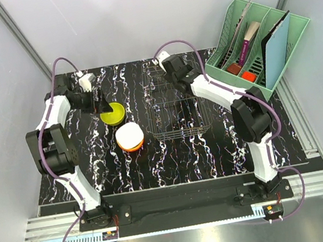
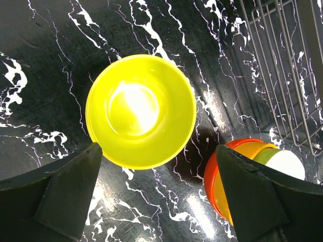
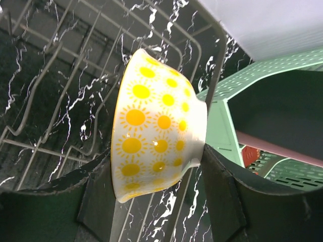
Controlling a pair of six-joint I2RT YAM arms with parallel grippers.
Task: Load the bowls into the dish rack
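Centrally sits the dish rack (image 1: 176, 115); at its twelve o'clock side the right gripper (image 3: 159, 169) clamps a sun-patterned bowl (image 3: 156, 126) on edge. At nine o'clock the left gripper (image 2: 157, 156) hangs wide open above a yellow bowl (image 2: 141, 111), stacked bowls (image 1: 130, 137) at eight.

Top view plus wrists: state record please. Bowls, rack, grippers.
right gripper: shut on sun bowl, bowl on its side over the rack
left gripper: open, above yellow bowl
yellow bowl: upright on table, left of rack
stack: nested bowls on table beside yellow bowl
rack: no bowl seen resting in it
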